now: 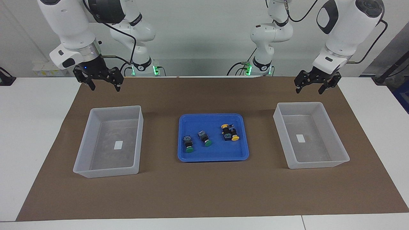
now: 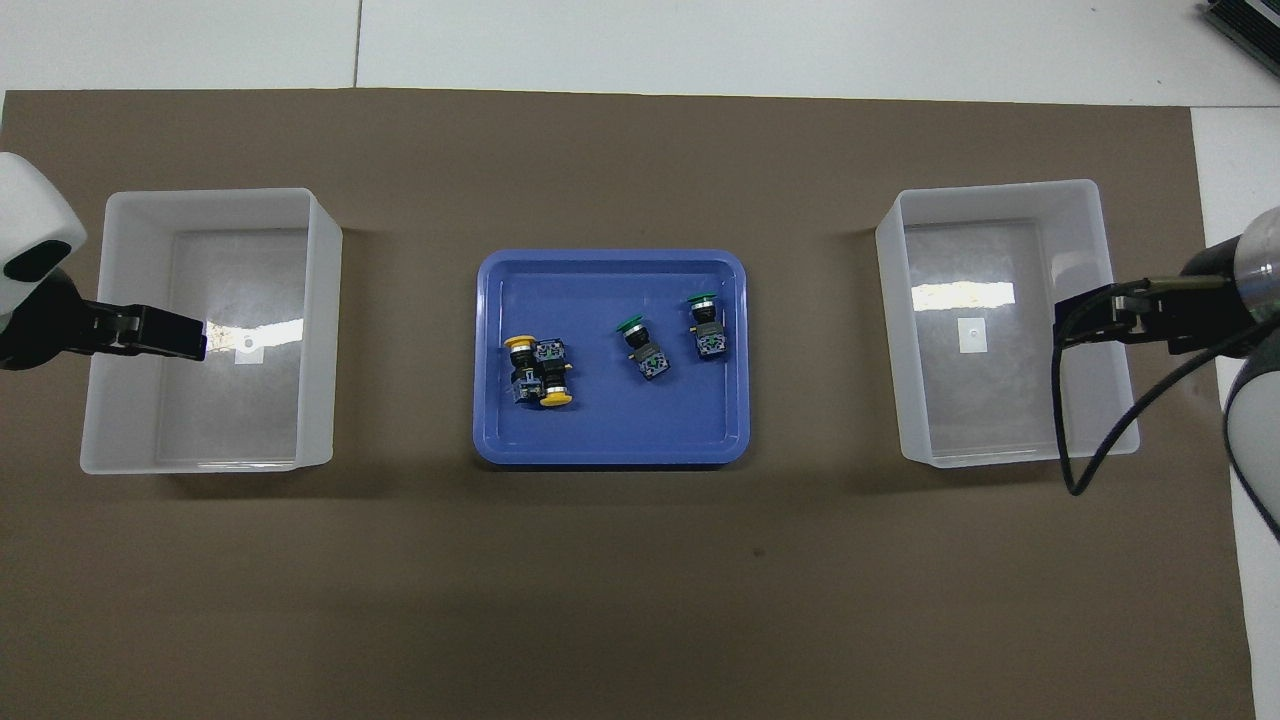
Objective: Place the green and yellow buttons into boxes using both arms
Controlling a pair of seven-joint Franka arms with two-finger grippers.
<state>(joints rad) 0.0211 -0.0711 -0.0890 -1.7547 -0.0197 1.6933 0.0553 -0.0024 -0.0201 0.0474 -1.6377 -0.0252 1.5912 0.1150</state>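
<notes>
Plastic buttons [image 1: 211, 136]: light, rigid, round caps prob. slippery; you grip the blocky bodies. Left gripper [image 1: 314, 86], right gripper [image 1: 104, 83] both spread, empty, over table [image 1: 204, 195].

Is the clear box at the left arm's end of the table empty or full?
Empty. The box shows only its white label on a bare floor; all four buttons lie in the blue tray.

Bright, even light falls from above in both views. Soft shadows sit on the brown mat [image 1: 204, 191] beside each translucent bin [image 1: 108, 142]. White glare streaks the bin floors [image 2: 960, 292] in the overhead view. Focus is sharp, with no edge distortion.
</notes>
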